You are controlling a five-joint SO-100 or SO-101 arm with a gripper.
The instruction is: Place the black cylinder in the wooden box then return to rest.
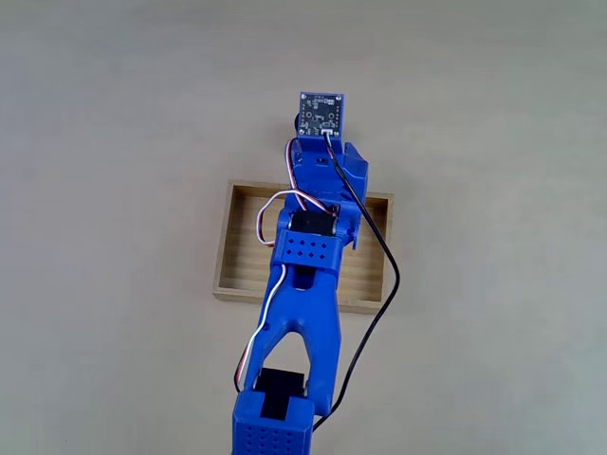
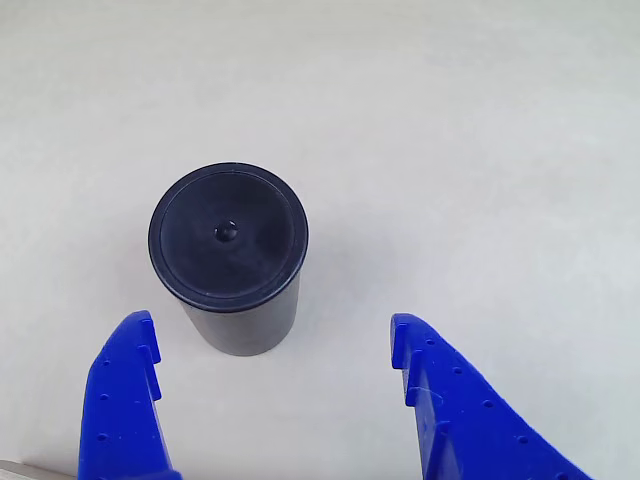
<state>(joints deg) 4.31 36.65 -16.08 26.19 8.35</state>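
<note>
In the other view the black cylinder (image 2: pixel 228 255) stands upright on the pale table, its round top showing a small central dimple. My gripper (image 2: pixel 270 325) is open, and its blue fingers (image 2: pixel 125 400) reach in from the bottom edge. The cylinder lies just ahead of the fingertips and nearer the left finger, touching neither. In the fixed view the wooden box (image 1: pixel 226 251) lies under my blue arm (image 1: pixel 308 251). The arm reaches across the box, and its wrist camera board (image 1: pixel 321 116) sits beyond the far wall.
The beige table (image 1: pixel 114 114) stretches bare to the left and right of the box. A black cable (image 1: pixel 387 251) and a red-white wire (image 1: pixel 261 327) run along the arm.
</note>
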